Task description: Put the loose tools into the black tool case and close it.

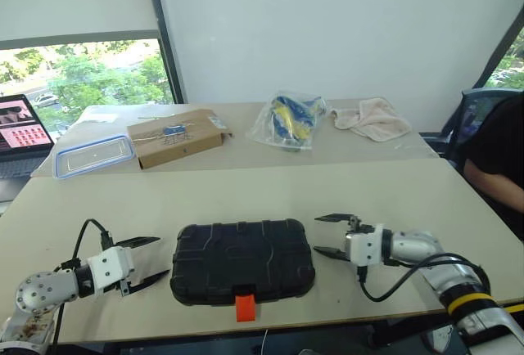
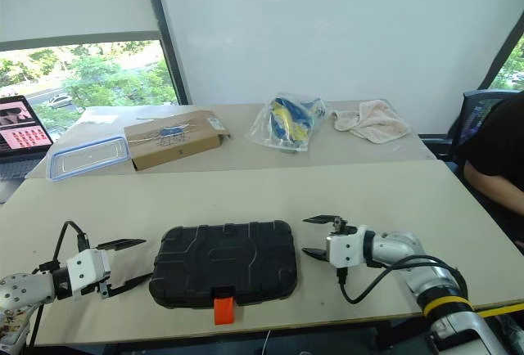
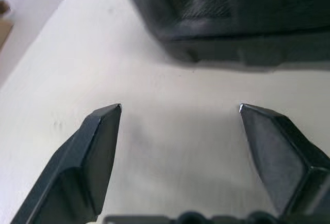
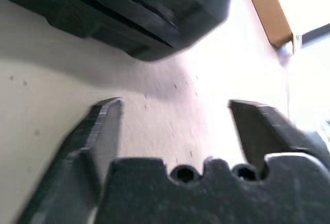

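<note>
Laptop (image 1: 20, 130): far left edge, screen lit, well beyond the left fingers.
Clear container (image 1: 92, 155): blue-rimmed, flat on the far table, beside the laptop.
Cardboard box (image 1: 178, 137): brown, on the far table, just right of the container, a small blue item on top.
Left gripper (image 1: 146, 261): low over the near table, its 2 fingers spread apart and empty, tips aimed at the case's left end.
Near table (image 1: 246, 195): pale beige top, bare between the spread fingers in both wrist views.
Black tool case (image 1: 243, 259): lid down, flat on the near table between the 2 grippers, just past each pair of fingertips and apart from both.
Orange latch (image 1: 245, 307): on the case's front edge, hanging just short of the table's near edge.
Right gripper (image 1: 332, 235): 2 fingers parted and holding nothing, pointing at the case's right end.
Plastic bag (image 1: 288, 121): clear, blue and yellow contents, on the far table.
Cloth (image 1: 372, 118): pinkish, crumpled, right of the bag.
Room: white wall behind, window with green trees at left.
Person (image 1: 499, 155): dark sleeve at the right edge, beyond the right fingers.
</note>
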`<action>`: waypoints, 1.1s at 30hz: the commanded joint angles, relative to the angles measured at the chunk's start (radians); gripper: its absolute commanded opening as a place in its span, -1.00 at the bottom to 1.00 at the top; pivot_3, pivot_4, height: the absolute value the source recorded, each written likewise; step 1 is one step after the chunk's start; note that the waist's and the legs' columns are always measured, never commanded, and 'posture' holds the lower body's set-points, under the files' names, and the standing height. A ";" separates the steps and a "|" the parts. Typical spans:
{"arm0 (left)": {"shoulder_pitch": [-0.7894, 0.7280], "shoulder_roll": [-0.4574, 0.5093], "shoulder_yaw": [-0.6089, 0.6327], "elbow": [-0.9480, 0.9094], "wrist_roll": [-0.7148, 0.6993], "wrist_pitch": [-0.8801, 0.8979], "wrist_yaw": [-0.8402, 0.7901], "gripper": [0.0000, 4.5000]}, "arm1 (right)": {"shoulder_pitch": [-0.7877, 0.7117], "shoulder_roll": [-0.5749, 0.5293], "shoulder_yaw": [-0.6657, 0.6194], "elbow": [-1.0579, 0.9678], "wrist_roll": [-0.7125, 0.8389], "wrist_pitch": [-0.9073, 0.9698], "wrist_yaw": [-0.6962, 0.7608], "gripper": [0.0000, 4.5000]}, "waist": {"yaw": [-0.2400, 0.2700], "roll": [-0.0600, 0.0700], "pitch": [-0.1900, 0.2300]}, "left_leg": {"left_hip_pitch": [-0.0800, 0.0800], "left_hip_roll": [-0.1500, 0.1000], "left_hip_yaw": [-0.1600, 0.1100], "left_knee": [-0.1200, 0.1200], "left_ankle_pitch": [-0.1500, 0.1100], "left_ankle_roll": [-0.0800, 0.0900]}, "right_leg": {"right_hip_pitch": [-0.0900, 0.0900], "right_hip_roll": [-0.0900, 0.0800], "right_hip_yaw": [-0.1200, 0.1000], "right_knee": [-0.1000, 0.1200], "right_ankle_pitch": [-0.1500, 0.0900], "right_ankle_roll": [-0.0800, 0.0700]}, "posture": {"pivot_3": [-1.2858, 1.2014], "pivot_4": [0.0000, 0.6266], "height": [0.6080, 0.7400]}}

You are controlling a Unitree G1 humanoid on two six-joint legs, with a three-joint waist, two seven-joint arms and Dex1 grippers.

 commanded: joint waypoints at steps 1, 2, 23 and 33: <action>-0.050 0.009 0.038 -0.035 -0.082 0.192 0.003 0.55 | 0.153 -0.096 -0.035 -0.218 0.219 0.232 0.153 0.58 | 0.009 -0.001 0.000 | 0.000 0.000 0.001 0.000 0.000 0.000 | 0.000 0.000 -0.001 -0.001 0.000 0.000 | 0.03 -0.52 1.00; -0.073 0.010 0.035 -0.047 -0.091 0.237 0.004 0.44 | 0.201 -0.124 -0.043 -0.290 0.276 0.306 0.184 0.43 | 0.015 -0.001 0.000 | -0.001 0.001 0.001 0.000 0.000 0.000 | 0.000 0.000 -0.001 -0.001 0.000 0.000 | 0.03 -0.52 1.00; -0.320 -0.081 -0.147 -0.132 -0.020 0.567 -0.089 -0.99 | 0.185 0.078 0.046 -0.658 0.160 0.846 0.085 -0.98 | -0.012 -0.015 0.002 | -0.010 -0.001 -0.010 0.008 0.001 -0.002 | 0.000 0.005 0.001 0.000 0.001 0.000 | 0.03 -0.52 1.00; -0.143 -0.085 -0.027 -0.330 -0.080 0.678 0.010 -0.99 | -0.034 0.135 0.007 -0.350 0.093 0.735 0.092 -0.98 | 0.004 -0.015 0.002 | -0.015 -0.003 -0.009 0.014 0.000 0.000 | -0.013 0.002 0.002 0.005 0.002 0.000 | 0.03 -0.52 1.00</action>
